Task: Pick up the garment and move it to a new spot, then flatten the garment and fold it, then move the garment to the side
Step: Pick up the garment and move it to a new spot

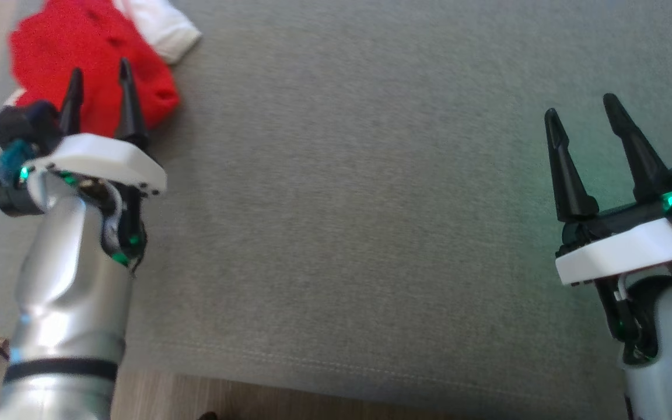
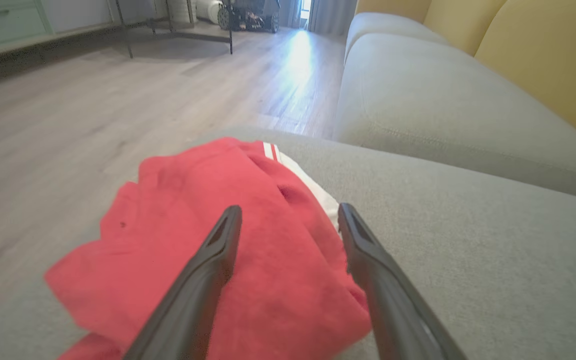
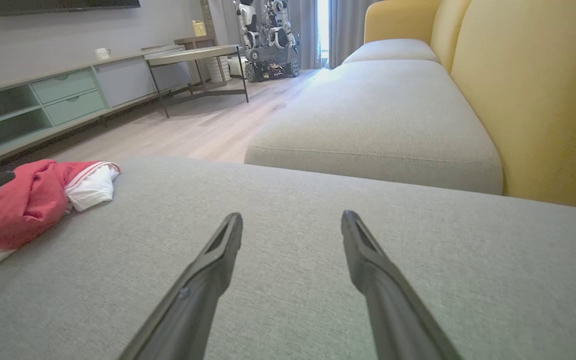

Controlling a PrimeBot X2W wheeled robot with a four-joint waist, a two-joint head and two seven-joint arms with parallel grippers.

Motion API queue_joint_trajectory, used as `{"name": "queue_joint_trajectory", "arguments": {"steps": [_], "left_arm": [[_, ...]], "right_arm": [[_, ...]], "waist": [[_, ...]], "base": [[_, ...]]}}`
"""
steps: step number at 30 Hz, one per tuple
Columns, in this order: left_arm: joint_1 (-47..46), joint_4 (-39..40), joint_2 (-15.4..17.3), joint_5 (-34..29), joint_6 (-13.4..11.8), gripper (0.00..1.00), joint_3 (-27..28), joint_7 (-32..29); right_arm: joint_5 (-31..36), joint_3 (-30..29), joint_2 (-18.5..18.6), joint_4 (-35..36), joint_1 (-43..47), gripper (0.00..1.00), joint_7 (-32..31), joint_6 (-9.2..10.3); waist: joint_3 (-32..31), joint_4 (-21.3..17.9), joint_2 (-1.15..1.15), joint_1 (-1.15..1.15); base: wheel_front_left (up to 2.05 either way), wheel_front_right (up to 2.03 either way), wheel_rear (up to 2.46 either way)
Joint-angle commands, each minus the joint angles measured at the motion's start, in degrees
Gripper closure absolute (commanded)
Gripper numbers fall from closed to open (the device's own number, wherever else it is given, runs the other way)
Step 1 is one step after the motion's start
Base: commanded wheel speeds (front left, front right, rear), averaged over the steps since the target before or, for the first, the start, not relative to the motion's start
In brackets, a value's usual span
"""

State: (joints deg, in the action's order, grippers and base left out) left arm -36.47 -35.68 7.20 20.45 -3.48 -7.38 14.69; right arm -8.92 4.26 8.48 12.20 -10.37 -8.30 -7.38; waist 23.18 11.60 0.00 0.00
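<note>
**Garment** [image 1: 91,64]: a crumpled heap of red cloth with a white part along one side. You see it at the far left corner of the grey seat cushion [image 1: 371,204], close to the cushion's edge above the wooden floor [image 2: 118,100].

**Surface.** The cushion is flat, evenly woven grey fabric, with a stitched seam along its near edge in the head view. A second grey cushion [image 3: 378,120] adjoins it farther along the sofa, and yellow backrests [image 3: 533,100] rise on the right of both wrist views.

**Room.** Across the floor you see a long low sideboard [image 3: 68,95] with pale green drawers and a cup [image 3: 102,52] on top. Next to it stands a thin-legged table [image 3: 198,55]. A wheeled machine [image 3: 268,40] is parked beside the curtains [image 3: 343,30].

**End effectors.** The left gripper [image 1: 100,67] stands spread wide with nothing between its fingers. They point at the red heap and flank it in the left wrist view (you cannot tell whether the tips touch the cloth). The right gripper [image 1: 580,104] is equally wide and holds nothing. It hangs over plain grey cushion, well apart from the garment.

**In the way.** Grey fabric alone lies between the two grippers. In the right wrist view, a dark fingertip of the left gripper shows at the left edge, just beside the red cloth.
</note>
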Motion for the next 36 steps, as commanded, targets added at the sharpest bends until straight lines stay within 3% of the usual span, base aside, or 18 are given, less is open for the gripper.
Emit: {"name": "queue_joint_trajectory", "arguments": {"steps": [1,11,12,13,16,20,29,36], "left_arm": [[-2.01,0.02,2.79,0.44,0.41,0.00,2.30,0.26],[-13.22,-23.17,4.67,3.75,2.58,0.00,3.70,-5.72],[-13.81,-24.41,4.73,3.79,2.72,0.72,3.63,-5.61],[-14.23,-25.55,4.86,3.60,2.90,1.00,3.35,-5.38],[-15.03,-27.59,5.55,2.59,2.93,1.00,2.44,-3.27],[-14.86,-24.19,6.46,2.12,2.63,1.00,3.37,0.08],[-2.00,5.62,5.98,-2.69,1.42,1.00,9.83,0.29],[11.76,20.73,3.98,-5.67,1.74,1.00,9.21,0.29]], "right_arm": [[0.08,1.32,0.50,2.01,-1.26,0.00,0.54,-0.11],[-0.41,0.60,0.44,1.05,-2.65,0.00,1.52,-0.11],[-0.41,0.45,0.37,0.92,-2.70,0.00,1.62,-0.11],[-0.41,0.36,0.30,0.75,-2.72,0.00,1.74,-0.11],[-0.48,0.18,0.01,0.19,-2.60,0.00,2.11,-0.11],[-0.59,-0.24,-0.36,-0.49,-2.23,0.00,2.82,-0.11],[-0.70,-1.94,-1.71,-2.00,0.32,0.00,4.25,-0.11],[-0.98,-2.68,-2.95,-3.28,3.77,0.00,4.97,-0.11]], "waist": [[2.43,-2.55,0.00,0.00],[4.02,-4.36,0.00,0.00],[3.94,-4.38,0.00,0.00],[3.73,-4.39,0.00,0.00],[2.79,-4.35,0.00,0.00],[0.99,-4.21,0.00,0.00],[-5.37,-4.40,0.00,0.00],[-10.85,-6.04,0.00,0.00]], "base": [[0.00,0.00,0.00],[0.00,0.00,0.00],[0.00,0.00,0.00],[0.00,0.00,0.00],[0.00,0.00,0.00],[0.00,0.00,0.00],[0.00,0.00,0.00],[0.00,0.00,0.00]]}}
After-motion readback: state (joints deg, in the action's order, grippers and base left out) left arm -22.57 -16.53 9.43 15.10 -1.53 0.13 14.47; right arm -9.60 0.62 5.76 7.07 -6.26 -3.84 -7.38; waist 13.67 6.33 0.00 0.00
